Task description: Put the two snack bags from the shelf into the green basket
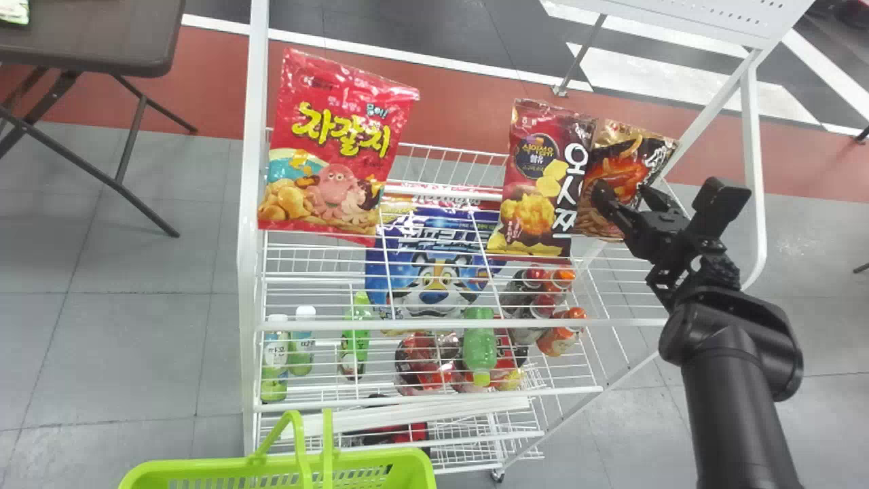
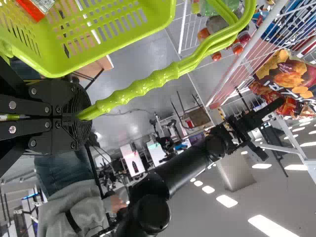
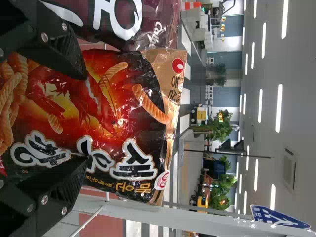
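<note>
Snack bags (image 1: 536, 183) for the green basket (image 1: 407, 454): pickup stage, nothing lifted

Shelf stock: three upright bags on the white wire shelf (image 1: 312, 255). Item, one red octopus-pictured bag (image 1: 333, 149), at the robot's left end. Item, one dark-red potato-snack bag (image 1: 533, 170), farther right. Item, one black-and-orange ridged-stick snack bag (image 3: 118, 98), just beside it.
Right gripper (image 1: 624, 193): fingers spread wide at the ridged-stick bag, holding nothing as far as I can see.
Left gripper (image 2: 79, 116): closed around the basket's green handle (image 2: 143, 94), basket in front of the shelf.
Also noted: a small orange-edged packet (image 2: 37, 7) at the basket; whether inside, or part of the count, I cannot tell.
Outstanding, in my judgement: grip this bag, carry it over, lower it in. The dark-red neighbour may be the other one wanted; both still need collecting.
</note>
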You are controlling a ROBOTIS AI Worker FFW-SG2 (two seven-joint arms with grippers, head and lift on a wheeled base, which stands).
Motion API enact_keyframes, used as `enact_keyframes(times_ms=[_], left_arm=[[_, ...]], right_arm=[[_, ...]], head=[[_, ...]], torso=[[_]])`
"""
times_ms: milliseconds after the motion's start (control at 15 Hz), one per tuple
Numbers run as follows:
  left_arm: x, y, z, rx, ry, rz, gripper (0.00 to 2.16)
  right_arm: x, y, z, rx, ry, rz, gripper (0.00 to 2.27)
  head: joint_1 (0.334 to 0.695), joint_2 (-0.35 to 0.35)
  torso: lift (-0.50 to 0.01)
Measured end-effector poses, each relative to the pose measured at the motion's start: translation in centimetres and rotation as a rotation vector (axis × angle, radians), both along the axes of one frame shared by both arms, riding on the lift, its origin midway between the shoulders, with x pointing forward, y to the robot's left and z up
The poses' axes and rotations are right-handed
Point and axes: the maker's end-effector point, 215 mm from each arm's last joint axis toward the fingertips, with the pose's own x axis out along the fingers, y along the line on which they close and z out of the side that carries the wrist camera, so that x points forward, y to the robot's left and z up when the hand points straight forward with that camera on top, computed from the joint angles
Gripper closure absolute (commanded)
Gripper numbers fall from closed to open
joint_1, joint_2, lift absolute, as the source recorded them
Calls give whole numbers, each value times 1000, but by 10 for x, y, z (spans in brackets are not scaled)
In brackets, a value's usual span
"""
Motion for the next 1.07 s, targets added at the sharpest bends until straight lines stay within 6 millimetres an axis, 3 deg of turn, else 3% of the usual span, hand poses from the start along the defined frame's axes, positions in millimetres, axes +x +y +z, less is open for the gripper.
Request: enact_keyframes(times_ms=[67, 200, 400, 733, 1067], left_arm=[[0, 1, 0, -1, 1, 1, 2142], [-1, 0, 2, -3, -1, 1, 2142], [-1, 0, 2, 1, 1, 2, 2142], [-2, -1, 2, 0, 1, 2, 2142], [-2, -1, 3, -4, 0, 2, 2142]], right_arm=[[0, 0, -2, 2, 4, -4, 2047], [-2, -1, -8, 12, 11, -6, 2196], [-9, 0, -6, 8, -12, -2, 2199], [-31, -2, 17, 26, -93, -39, 2199], [-63, 15, 40, 51, -84, -71, 2196]], head=[[695, -350], [695, -350], [695, -350], [695, -350], [695, -350]], torso=[[-8], [-8], [-8], [-8], [-8]])
